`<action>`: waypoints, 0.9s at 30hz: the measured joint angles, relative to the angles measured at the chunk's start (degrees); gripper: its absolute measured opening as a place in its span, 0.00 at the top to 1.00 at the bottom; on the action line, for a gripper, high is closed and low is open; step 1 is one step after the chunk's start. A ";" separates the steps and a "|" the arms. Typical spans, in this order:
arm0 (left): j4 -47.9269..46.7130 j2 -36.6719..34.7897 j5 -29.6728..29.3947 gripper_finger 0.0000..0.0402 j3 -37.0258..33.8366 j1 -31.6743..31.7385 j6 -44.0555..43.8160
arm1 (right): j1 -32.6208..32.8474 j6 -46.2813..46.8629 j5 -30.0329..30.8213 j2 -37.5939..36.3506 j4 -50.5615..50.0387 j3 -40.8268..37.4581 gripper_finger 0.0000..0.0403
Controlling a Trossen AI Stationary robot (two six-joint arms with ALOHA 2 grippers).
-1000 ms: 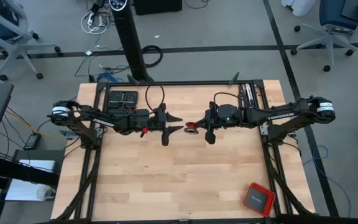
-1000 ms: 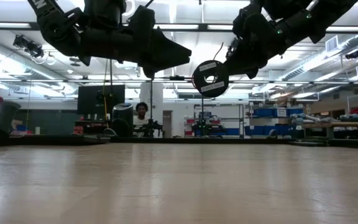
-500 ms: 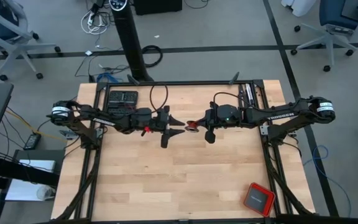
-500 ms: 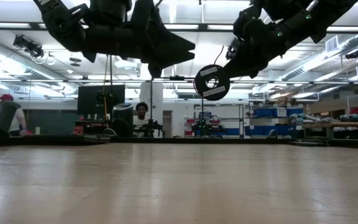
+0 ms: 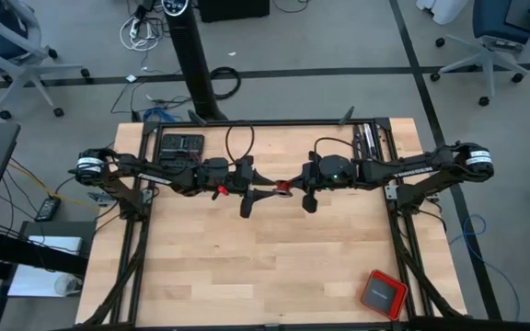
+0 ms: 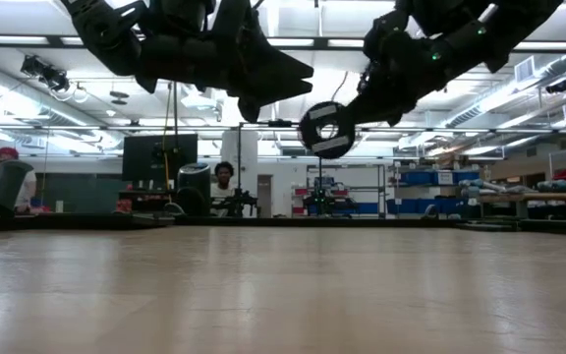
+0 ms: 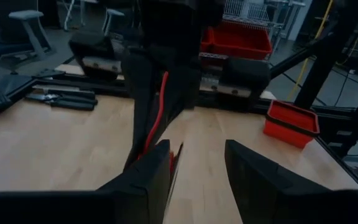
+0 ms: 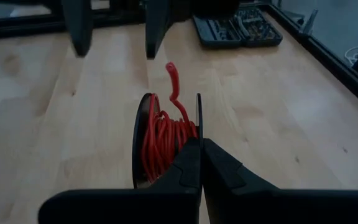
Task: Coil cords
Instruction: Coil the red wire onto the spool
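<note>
Red cord (image 8: 163, 140) on spool, "TROSSEN" lettering on right arm (image 5: 412, 169)

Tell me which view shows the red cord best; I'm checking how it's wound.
The right wrist view: the red cord sits wound on a spool, one end sticking up, with the right gripper shut on it. The left wrist view shows a red strand, the high view a speck, the low view only the spool's side.

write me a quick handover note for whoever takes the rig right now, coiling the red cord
Right gripper: jaws shut on the black spool, held in the air above mid-table.
Left gripper: jaws open, facing the spool close up, holding nothing.
Red cord: mostly wound on the spool; a short free end sticks out toward the left gripper.
Left to do: catch that end and tuck it in.
</note>
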 joint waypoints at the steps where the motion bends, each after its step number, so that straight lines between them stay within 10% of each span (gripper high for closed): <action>1: 0.31 0.00 0.00 0.61 0.05 0.00 0.06 | 0.00 0.11 -0.02 0.64 1.26 0.15 1.00; 27: -5.26 0.07 3.42 0.61 2.54 0.00 -1.31 | -0.32 4.22 -5.30 6.58 7.46 1.08 1.00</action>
